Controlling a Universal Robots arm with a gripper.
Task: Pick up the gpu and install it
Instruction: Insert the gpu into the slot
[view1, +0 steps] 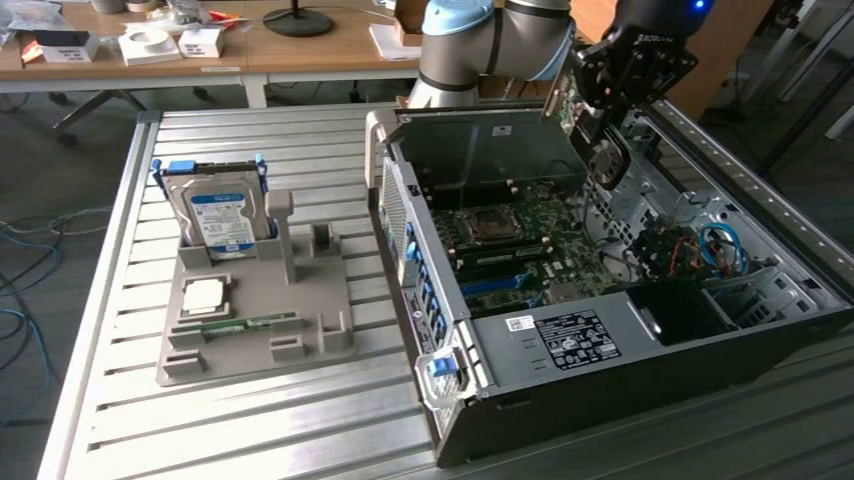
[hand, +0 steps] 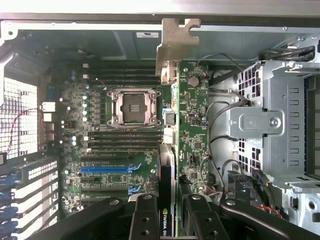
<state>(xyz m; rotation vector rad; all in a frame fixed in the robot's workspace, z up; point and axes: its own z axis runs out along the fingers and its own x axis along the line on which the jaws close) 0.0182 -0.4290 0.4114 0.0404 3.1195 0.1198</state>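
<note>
Reading labels first: a small green logo on the edge of the gpu (hand: 191, 125), close to the fingers, appears to say NVIDIA. The hard drive (view1: 220, 213) carries a blue label and the computer case (view1: 534, 410) carries a white sticker (view1: 575, 340) with black print; the lettering on both is too small to make out.

Gripper (hand: 168, 214): closed on the gpu. Its black fingers (hand: 145, 215) press on opposite faces of the card, which is seen edge-on between them.

Gpu position: held over the open case, above the motherboard (hand: 100, 150). The silver bracket (hand: 177, 45) is at the end away from the gripper, close to the case wall. The green circuit face looks toward the grey drive cage (hand: 280, 120); the black face looks toward the CPU socket (hand: 134, 106) and the blue expansion slots (hand: 107, 169). The card runs just beside the socket.

Exterior view: arm and card are over the far part of the case, toward the exterior view's right.

Grey fixture tray (view1: 307, 345) on the slatted metal table (view1: 240, 430), exterior view's left, well apart from the card. It holds the upright hard drive, a processor chip (view1: 204, 293) and a green memory stick (view1: 247, 325).
</note>
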